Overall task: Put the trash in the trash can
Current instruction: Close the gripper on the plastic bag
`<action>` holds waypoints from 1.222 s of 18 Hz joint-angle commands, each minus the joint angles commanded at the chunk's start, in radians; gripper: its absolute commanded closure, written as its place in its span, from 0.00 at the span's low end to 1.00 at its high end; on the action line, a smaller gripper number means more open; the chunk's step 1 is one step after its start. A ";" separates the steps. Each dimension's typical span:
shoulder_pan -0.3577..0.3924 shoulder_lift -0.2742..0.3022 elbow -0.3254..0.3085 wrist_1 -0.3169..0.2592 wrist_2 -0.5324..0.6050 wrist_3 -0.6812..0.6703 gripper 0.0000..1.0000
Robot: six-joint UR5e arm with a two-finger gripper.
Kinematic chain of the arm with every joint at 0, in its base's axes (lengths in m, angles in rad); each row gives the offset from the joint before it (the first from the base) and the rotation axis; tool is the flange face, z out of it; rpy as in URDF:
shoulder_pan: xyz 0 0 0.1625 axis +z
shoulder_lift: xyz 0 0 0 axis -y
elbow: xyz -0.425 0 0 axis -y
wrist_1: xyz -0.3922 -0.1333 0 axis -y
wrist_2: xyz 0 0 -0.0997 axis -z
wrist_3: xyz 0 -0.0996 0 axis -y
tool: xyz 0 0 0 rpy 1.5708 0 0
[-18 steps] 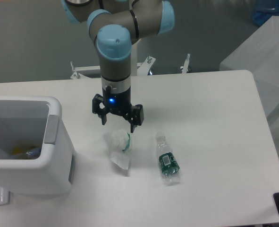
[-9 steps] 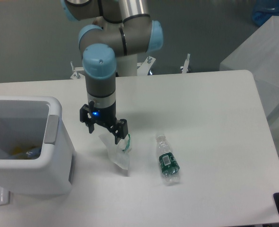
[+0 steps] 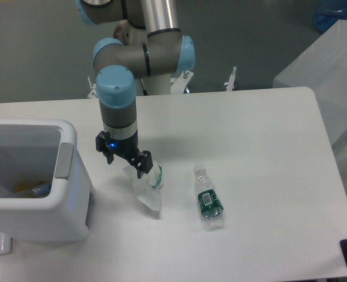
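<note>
While the pincer (image 3: 125,160) stands over the wrapper (image 3: 146,187), I treat the step in hand as seating the grasp before any lift. Its jaws are apart, one finger at the wrapper's 10 o'clock edge and the other in the air above its top by the green bit (image 3: 158,177); I cannot tell whether either finger has film between it and the opposite one.

Procedure, as I judge it:
1. Centre the pincer over the thickest crumpled bulk, which lies toward 5 o'clock of the present finger line. At present the pincer covers only the upper left part of the wrapper.
2. Lower until the fingertips reach the surface (image 3: 261,135). Thin film slips out if the fingers close above it.
3. Close fully. The film will compress, so a partial closure is likely to drop it.
4. Lift straight up before moving toward 9 o'clock, so the trailing tail clears the bin (image 3: 64,176) rim.

Positions: the wrapper lies on the surface directly under and toward 5 o'clock of the pincer, its pointed tail extending further that way. The bottle (image 3: 208,200) lies apart at 4 o'clock of the pincer, untouched, cap end pointing to 12. The bin stands just beside the pincer at 9 o'clock, open side up, with some items visible inside.
</note>
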 joint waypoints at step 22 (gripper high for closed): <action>0.017 -0.012 0.014 -0.003 0.065 0.000 0.98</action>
